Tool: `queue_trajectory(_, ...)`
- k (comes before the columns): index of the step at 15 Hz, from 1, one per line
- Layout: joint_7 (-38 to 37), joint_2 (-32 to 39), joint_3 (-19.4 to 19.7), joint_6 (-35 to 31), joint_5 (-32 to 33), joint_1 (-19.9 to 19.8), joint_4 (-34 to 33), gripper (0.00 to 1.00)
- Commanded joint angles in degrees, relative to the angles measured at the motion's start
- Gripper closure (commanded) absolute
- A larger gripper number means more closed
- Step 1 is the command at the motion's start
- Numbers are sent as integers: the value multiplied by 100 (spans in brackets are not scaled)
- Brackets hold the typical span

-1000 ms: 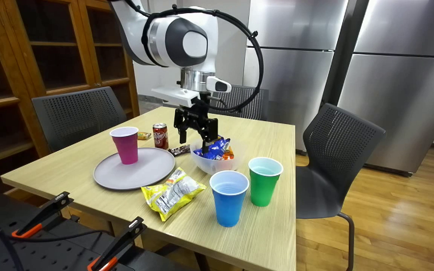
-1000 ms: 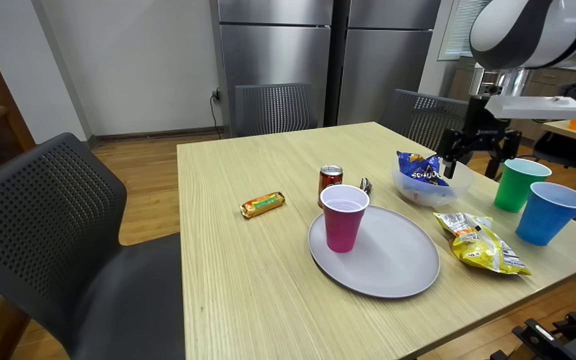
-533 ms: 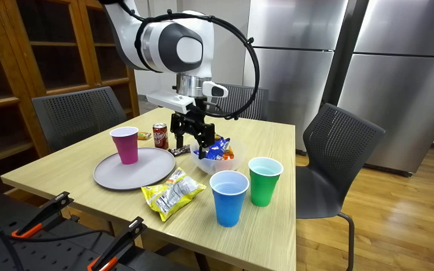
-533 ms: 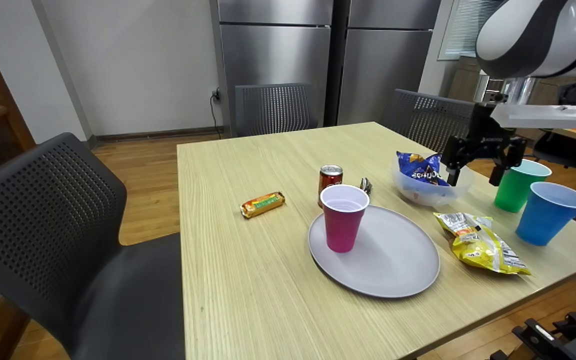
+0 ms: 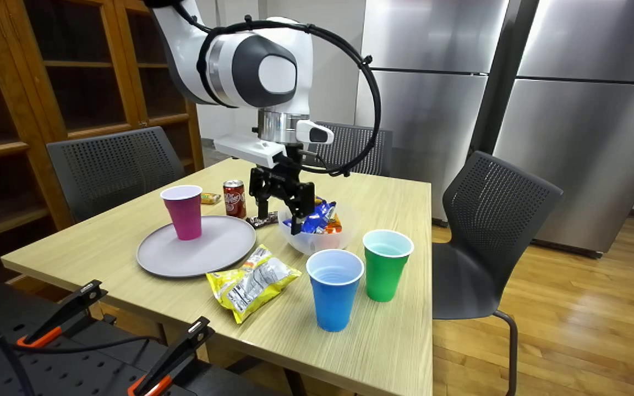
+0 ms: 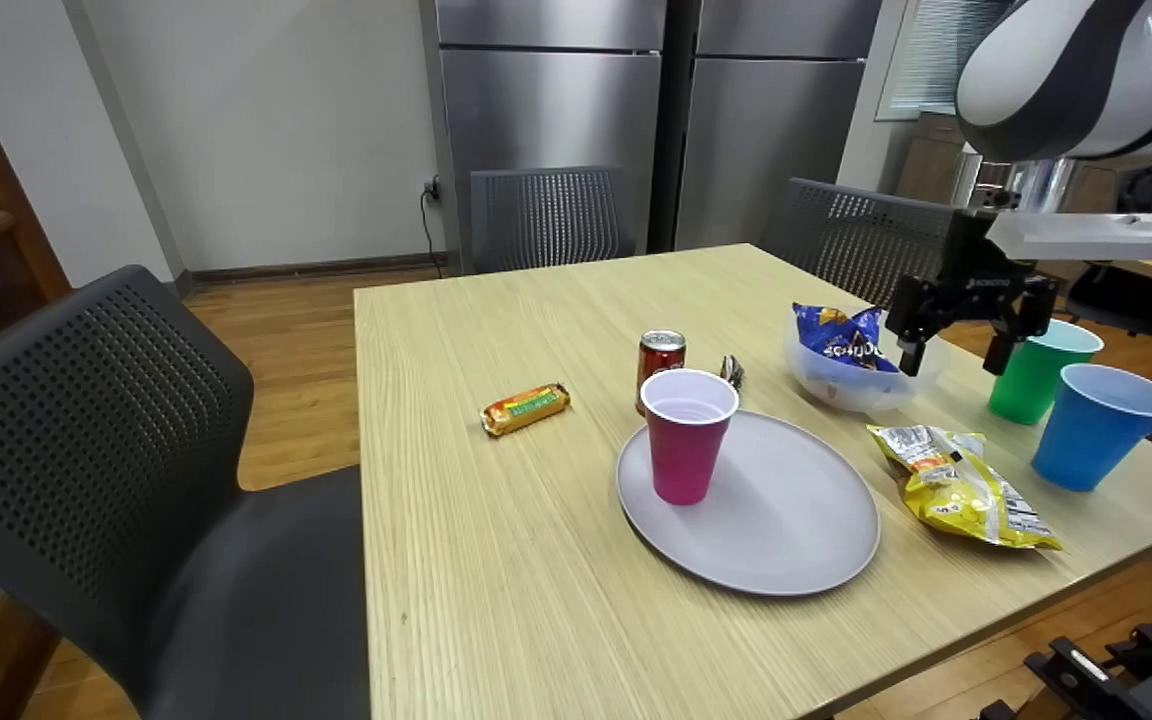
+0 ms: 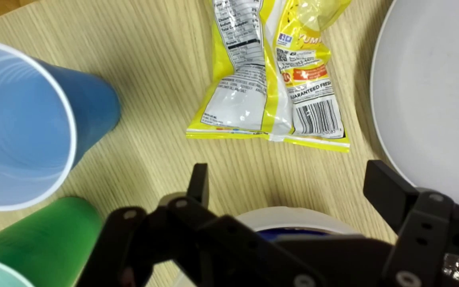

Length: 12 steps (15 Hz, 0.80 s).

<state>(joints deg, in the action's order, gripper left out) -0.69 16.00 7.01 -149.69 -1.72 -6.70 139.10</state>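
Wooden table (image 6: 496, 560), steel refrigerators (image 5: 581, 148) beyond; fingers (image 7: 389, 195) apart.

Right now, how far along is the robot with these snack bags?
Looks done: the blue bag sits in the bowl. In hand: nothing; the open gripper hangs empty near the bowl. Probably left: the yellow bag, lying ungripped on the table.

Yellow snack bag (image 7: 273, 79) looks glossy, crinkled film; bowl (image 6: 838, 390) translucent, satin plastic; blue cup (image 5: 334, 301) smooth plastic; plate (image 6: 786, 525) matt; soda can (image 5: 234, 201) shiny metal; refrigerator (image 6: 548, 150) brushed metal; bench (image 6: 496, 560) smooth wood-grain.
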Motion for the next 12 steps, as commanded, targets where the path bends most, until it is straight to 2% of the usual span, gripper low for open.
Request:
queue_trajectory(1,114,-139,73,-232,287,9,315,0)
queue_trajectory(6,262,-128,78,-512,486,-17,691,0)
queue_trajectory(12,531,-54,11,-746,384,-89,968,0)
